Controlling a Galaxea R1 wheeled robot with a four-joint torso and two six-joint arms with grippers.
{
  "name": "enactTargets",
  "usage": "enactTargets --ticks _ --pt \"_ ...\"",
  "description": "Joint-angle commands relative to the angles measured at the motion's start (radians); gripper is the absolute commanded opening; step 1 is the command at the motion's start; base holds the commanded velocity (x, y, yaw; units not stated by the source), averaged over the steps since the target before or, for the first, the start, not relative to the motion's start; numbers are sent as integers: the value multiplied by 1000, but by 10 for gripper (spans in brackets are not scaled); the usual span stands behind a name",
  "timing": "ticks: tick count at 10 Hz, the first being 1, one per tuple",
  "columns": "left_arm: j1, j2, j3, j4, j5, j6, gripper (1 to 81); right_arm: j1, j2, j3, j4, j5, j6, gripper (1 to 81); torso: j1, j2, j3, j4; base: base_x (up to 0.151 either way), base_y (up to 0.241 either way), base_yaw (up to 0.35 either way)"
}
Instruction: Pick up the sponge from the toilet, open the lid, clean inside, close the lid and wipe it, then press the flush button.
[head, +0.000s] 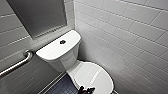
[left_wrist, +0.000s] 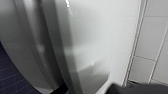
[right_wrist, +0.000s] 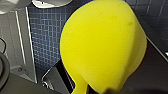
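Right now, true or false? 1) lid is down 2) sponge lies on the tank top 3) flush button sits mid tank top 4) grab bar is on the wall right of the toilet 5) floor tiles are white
1) The lid is down over the bowl. True.
2) The sponge lies on the tank top. False: it is held in the right pincer, above the floor.
3) The flush button sits in the middle of the tank top. True.
4) The grab bar is on the wall right of the toilet. False: in the head view it is on the wall to the left of the tank.
5) The floor tiles are white. False: they are small and dark blue.
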Motion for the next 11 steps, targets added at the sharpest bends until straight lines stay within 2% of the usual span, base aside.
enactTargets --ticks 1,3,8,11 --pt "-151 -41 83 12 -48 7 811 11 -35 13 -20 -62 0 10 0 0 0 0 0 0 0" --pt "-163 -52 116 13 -51 -5 811 14 -27 11 -22 -63 -1 10 0 0 0 0 0 0 0" --pt "-175 -23 74 16 -45 -14 811 16 -10 -6 -23 -63 -1 10 0 0 -1 0 0 0 0" --pt "-180 -49 168 50 -49 -17 811 16 -3 -18 -22 -63 0 10 0 0 -1 0 0 0 0"
